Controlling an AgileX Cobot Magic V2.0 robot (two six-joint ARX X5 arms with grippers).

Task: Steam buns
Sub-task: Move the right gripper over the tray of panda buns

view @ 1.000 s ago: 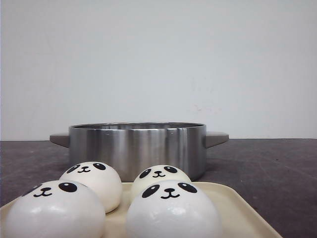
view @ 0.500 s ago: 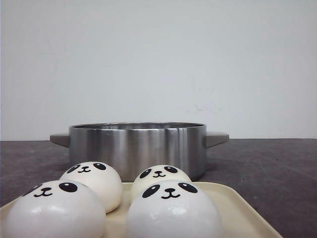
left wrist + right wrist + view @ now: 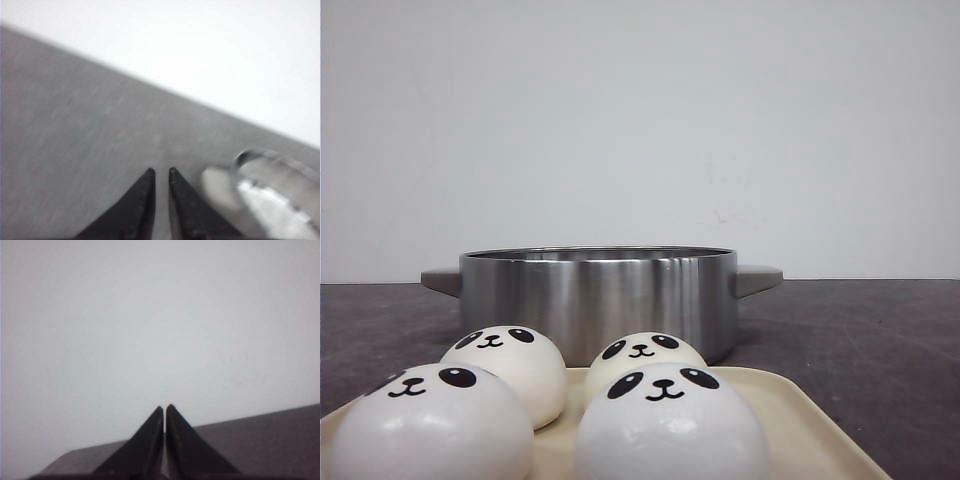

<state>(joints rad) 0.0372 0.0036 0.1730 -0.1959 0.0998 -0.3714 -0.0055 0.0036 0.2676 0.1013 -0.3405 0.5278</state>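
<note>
Showing only buns [image 3: 665, 425] up front—wrist views reveal both tools [image 3: 161, 172] [image 3: 164, 407] closed, empty.

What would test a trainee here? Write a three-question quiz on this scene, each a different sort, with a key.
1. True or false: all four buns sit on the cream tray.
2. Where does the steel pot stand? A) behind the tray B) on the tray C) left of the tray
3. Fill in: the right gripper holds ____.

Key: 1 true. 2 A. 3 nothing; its fingertips meet with nothing between them. The left gripper, near the pot's handle, is also nearly shut and holds nothing.
</note>
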